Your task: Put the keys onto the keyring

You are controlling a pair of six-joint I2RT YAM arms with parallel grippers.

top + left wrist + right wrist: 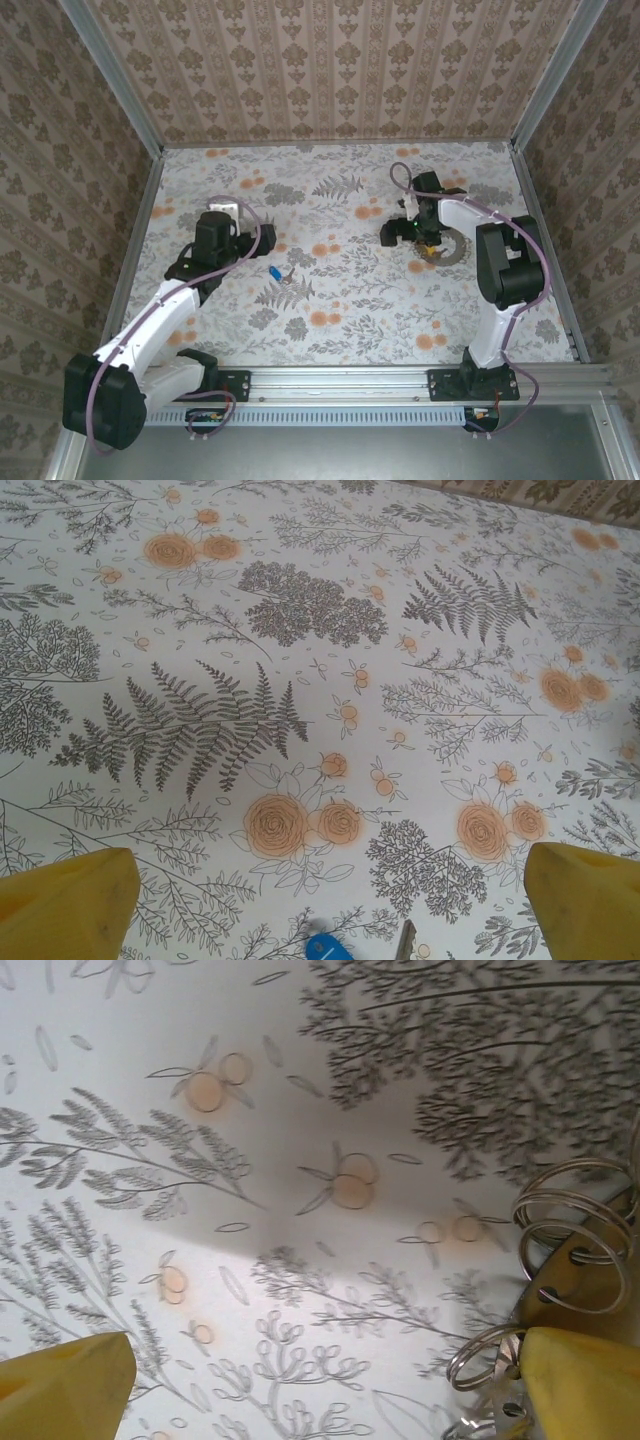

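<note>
Both apart: left pincer, right pincer; key lies diagonally, blue head leftward.

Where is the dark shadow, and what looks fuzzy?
Right wrist view: a soft grey shadow crosses the table beside the keyring; the yellow fingertips look blurry. Left wrist view: even light, blue key cut off at the bottom edge.
</note>
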